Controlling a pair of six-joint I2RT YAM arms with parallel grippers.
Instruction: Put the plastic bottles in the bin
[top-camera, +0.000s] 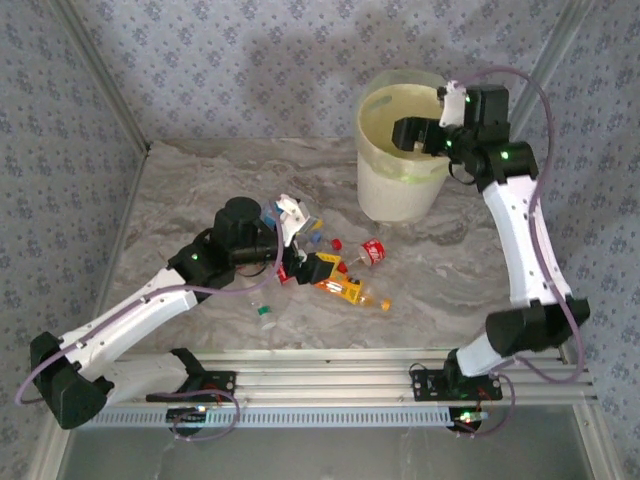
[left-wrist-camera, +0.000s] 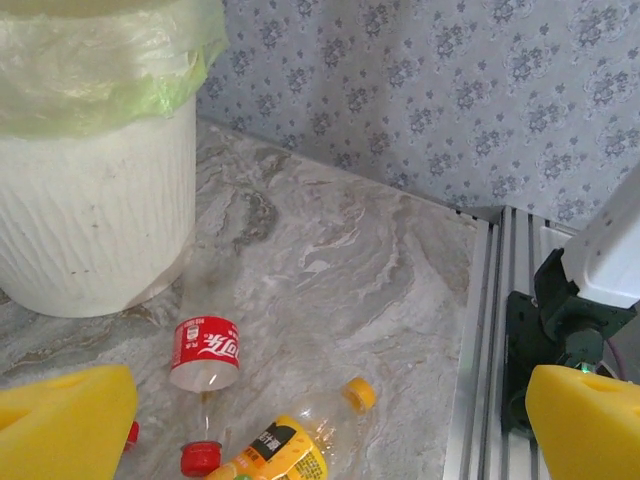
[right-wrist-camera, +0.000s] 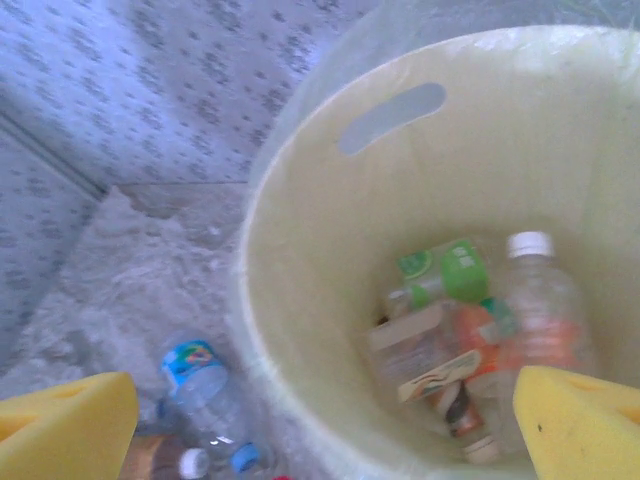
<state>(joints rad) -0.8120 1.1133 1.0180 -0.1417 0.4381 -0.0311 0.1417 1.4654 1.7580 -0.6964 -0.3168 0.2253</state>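
The bin (top-camera: 392, 195) stands on the marble table (top-camera: 190, 190), lined with a pale bag. The right gripper (top-camera: 402, 133) hangs over the bin's mouth with its jaws spread wide and nothing between its yellow pads (right-wrist-camera: 575, 420). Inside the bin lie several plastic bottles (right-wrist-camera: 470, 330), among them a green-labelled bottle (right-wrist-camera: 455, 270) and a white-capped bottle (right-wrist-camera: 540, 300). The left gripper (top-camera: 318, 268) is held high over a loose cluster of bottles on the table, to the near left of the bin and apart from it. Its jaws are likewise fully apart and empty. In that cluster, a red-labelled bottle (left-wrist-camera: 205, 350) lies nearest the bin's base, and an orange-capped bottle (left-wrist-camera: 300, 440) lies farther from the bin, beneath the left gripper. A blue-labelled bottle (right-wrist-camera: 200, 375) lies on the table outside the bin, on its left side.
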